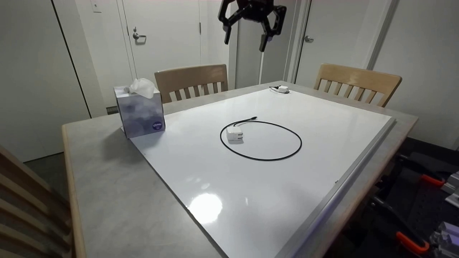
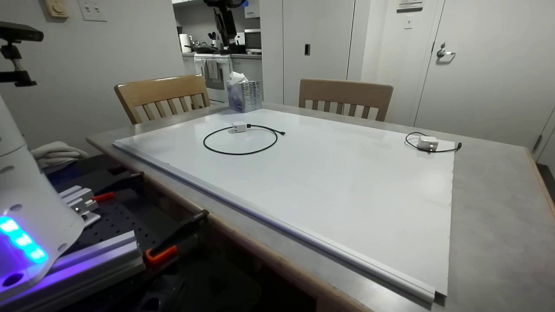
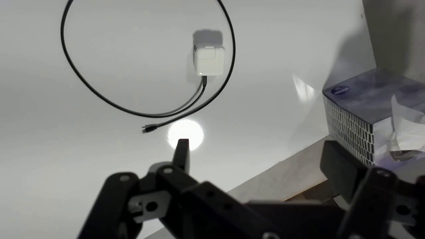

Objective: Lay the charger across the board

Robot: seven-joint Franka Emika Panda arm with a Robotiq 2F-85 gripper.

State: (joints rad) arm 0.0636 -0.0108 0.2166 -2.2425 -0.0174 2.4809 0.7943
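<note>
Found charger (image 2: 239,127) looped on board (image 2: 338,182), left of second charger (image 2: 427,143) in an exterior view; judged light, slick-cased, springy along cable (image 3: 233,46). Advise gripping plug block (image 3: 210,62). Noted gripper (image 1: 244,46) spread, holding nothing.

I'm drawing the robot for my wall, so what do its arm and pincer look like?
The arm's base is rounded and white, with grey oval dimples and a strip of glowing blue lights. The pincer is black and jointed, with two blocky fingers, round pale pins and silvery plates with dark holes. Much of the rest is out of view.
</note>
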